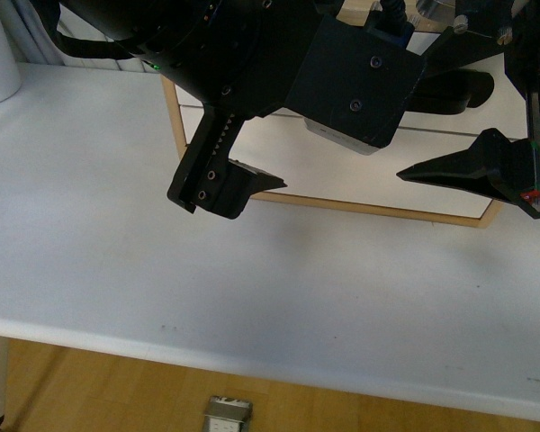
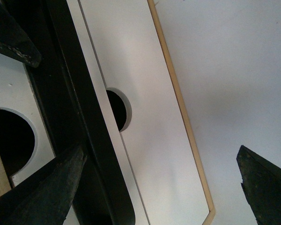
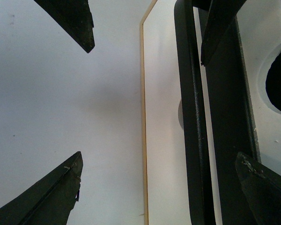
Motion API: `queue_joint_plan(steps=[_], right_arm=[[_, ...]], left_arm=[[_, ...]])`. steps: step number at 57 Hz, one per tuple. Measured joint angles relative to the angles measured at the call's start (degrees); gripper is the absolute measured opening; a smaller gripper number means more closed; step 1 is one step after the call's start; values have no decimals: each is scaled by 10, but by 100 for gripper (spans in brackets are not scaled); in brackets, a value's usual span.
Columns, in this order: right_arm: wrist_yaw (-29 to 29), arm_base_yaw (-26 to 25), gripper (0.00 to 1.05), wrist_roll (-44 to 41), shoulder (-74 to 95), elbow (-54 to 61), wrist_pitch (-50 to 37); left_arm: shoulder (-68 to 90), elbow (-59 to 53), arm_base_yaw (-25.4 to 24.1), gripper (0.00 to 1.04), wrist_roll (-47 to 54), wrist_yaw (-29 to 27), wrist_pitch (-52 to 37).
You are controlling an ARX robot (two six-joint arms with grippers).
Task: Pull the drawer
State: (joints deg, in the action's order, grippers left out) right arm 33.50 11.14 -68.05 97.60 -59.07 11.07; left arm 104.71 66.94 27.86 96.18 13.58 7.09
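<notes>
The drawer (image 3: 271,131) lies at the far side of the surface (image 1: 252,288). The left pincer (image 2: 160,154) and right pincer (image 3: 159,157) hang released over its black bar handle (image 3: 194,117). Judged light, rigid, free-sliding; take the bar centrally.

The arms (image 1: 162,27) are matte black, with a boxy housing (image 1: 342,90) dotted by small screws (image 1: 375,62). The end effector fingers (image 1: 468,166) taper to wedges.

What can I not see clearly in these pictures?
Front view: the left arm covers most of the drawer.
Left wrist view: the drawer's inside; its notch shows only black.
Right wrist view: how far the drawer is out; the framing is too close.
</notes>
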Motion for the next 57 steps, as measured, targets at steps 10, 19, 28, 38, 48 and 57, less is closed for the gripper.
queue_joint_plan(steps=[10, 19, 28, 38, 48, 57], right_arm=[[-1, 0, 96, -1, 2, 0, -1], [-1, 0, 96, -2, 3, 0, -2], [-2, 0, 96, -6, 3, 0, 0], [-2, 0, 96, -15, 3, -2, 8], [-12, 1, 96, -38, 3, -4, 25], [-24, 2, 96, -57, 3, -3, 24]], left_arm=[[6, 2, -4, 99, 17, -13, 3], [11, 9, -7, 99, 34, -27, 18], [11, 18, -7, 99, 44, -43, 42], [11, 23, -7, 99, 45, -46, 54], [11, 24, -7, 99, 50, -49, 56], [11, 22, -7, 99, 53, -49, 56]])
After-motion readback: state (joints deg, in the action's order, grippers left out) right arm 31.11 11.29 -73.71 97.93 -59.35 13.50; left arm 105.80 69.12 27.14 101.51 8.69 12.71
